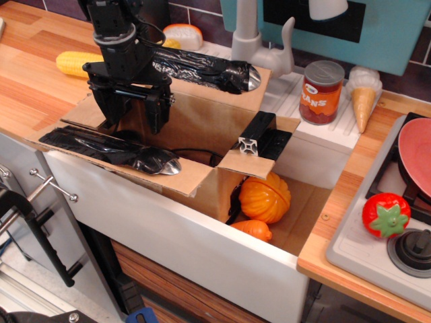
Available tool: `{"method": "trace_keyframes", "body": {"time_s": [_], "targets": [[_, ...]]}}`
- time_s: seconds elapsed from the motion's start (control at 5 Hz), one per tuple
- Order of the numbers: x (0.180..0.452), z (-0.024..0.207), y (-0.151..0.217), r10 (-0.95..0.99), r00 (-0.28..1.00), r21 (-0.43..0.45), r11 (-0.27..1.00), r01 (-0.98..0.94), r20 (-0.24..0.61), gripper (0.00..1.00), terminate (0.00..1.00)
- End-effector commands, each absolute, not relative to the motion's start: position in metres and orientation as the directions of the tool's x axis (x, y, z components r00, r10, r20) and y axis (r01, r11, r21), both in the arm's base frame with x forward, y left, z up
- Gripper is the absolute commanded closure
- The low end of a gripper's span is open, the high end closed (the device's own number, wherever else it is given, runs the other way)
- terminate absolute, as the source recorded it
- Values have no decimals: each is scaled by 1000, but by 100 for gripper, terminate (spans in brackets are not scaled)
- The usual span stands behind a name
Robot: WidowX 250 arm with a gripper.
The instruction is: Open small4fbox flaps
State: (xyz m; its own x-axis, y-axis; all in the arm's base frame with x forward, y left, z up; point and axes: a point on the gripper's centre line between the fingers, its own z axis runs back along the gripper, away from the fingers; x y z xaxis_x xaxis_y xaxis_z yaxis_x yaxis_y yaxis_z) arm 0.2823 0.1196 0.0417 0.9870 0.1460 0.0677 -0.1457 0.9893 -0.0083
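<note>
1. Hand (pixel 133 111) is hanging over the left part of the box (pixel 202 145), fingers pointing down and spread apart, gripping nothing.
2. Box is sitting in the white sink (pixel 202 252) set into the wooden counter (pixel 30 81), top open, flaps folded outward.
3. Near long flap (pixel 124 156) is lying out toward the sink's front edge, carrying a crinkled black strip with a silver end.
4. Far long flap (pixel 215 79) is leaning back toward the tap (pixel 259 40), carrying a similar black strip.
5. Short right flap (pixel 266 142) is sticking out sideways with a black block (pixel 259 134) on it, silver end facing front.
6. Left short flap is sitting mostly behind the hand; can't tell its exact angle.
7. Orange pumpkin (pixel 266 197) is sitting in the sink just right of the box, a smaller orange piece (pixel 252 230) below it.
8. Can (pixel 321 92) and ice cream cone (pixel 363 99) are standing on the drainboard; corn (pixel 77 64) is lying on the counter at far left; tomato (pixel 386 215) is resting by the stove.
</note>
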Motion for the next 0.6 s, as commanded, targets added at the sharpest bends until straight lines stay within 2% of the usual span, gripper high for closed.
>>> {"method": "trace_keyframes", "body": {"time_s": [0.0,0.4], "targets": [[282,42,120,146,987,-8,989,-146,68,0,0],[280,32,111,148,986,7,989,-150,81,0,0]]}}
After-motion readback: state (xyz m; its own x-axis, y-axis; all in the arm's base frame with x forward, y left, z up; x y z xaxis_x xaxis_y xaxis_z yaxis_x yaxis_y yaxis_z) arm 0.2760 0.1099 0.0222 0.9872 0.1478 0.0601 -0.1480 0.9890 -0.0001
